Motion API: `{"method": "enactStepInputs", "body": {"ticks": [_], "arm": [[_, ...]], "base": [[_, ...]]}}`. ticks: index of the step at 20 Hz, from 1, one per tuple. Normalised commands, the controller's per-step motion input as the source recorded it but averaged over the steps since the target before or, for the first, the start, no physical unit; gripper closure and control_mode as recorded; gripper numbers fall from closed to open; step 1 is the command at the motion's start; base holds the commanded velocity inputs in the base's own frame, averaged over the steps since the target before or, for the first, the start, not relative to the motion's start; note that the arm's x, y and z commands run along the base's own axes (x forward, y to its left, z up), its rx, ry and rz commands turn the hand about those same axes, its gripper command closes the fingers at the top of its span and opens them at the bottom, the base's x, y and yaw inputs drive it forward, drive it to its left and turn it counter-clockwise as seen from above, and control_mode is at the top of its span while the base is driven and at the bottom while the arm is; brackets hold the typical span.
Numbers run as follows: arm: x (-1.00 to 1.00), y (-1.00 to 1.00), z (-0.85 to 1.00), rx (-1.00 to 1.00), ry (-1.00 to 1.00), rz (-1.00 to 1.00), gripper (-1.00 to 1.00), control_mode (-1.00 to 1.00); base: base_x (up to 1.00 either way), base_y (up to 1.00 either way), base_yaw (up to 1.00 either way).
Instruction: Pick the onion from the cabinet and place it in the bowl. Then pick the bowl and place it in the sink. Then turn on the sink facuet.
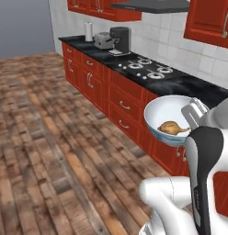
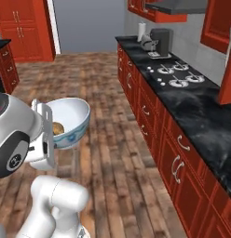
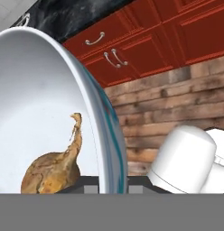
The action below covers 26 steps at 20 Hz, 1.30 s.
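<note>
The white bowl point(image 1: 162, 112) hangs tilted in the air in front of the low cupboards, and the golden-brown onion point(image 1: 170, 128) lies inside it. My gripper point(image 1: 193, 114) is shut on the bowl's rim at its right side. From the right base view the bowl point(image 2: 73, 116) sits just right of the gripper point(image 2: 46, 135), with the onion point(image 2: 57, 128) peeking over the rim. In the hand view the bowl's rim point(image 3: 102, 131) runs down between the fingertips of the gripper point(image 3: 111, 182), beside the onion point(image 3: 50, 173). The red wall cabinet point(image 1: 208, 20) is at the upper right. Sink and faucet are out of view.
A black counter point(image 1: 189, 85) runs along the wall over red cupboards point(image 1: 120, 105), carrying a hob point(image 1: 150, 68), a coffee machine point(image 1: 119, 39), a toaster point(image 1: 103, 41) and a paper roll point(image 1: 88, 32). Wooden floor point(image 1: 47, 137) spreads wide to the left.
</note>
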Motion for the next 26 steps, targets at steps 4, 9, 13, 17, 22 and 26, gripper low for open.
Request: {"method": "enactStepInputs", "body": {"ticks": [4, 9, 13, 17, 22, 26], "arm": [[0.00, 0.00, 0.00, 0.00, 0.00, 0.00, 1.00, 1.00], [0.00, 0.00, 0.00, 0.00, 0.00, 0.00, 1.00, 1.00], [0.00, 0.00, 0.00, 0.00, 0.00, 0.00, 1.00, 1.00], [0.00, 0.00, 0.00, 0.00, 0.00, 0.00, 1.00, 1.00], [0.00, 0.00, 0.00, 0.00, 0.00, 0.00, 1.00, 1.00], [0.00, 0.00, 0.00, 0.00, 0.00, 0.00, 1.00, 1.00]], "base": [[0.81, 0.26, 0.06], [0.99, 0.46, 0.02], [1.00, 0.49, 0.01], [1.00, 0.45, 0.01], [1.00, 0.51, 0.03], [1.00, 0.55, 0.04]]}}
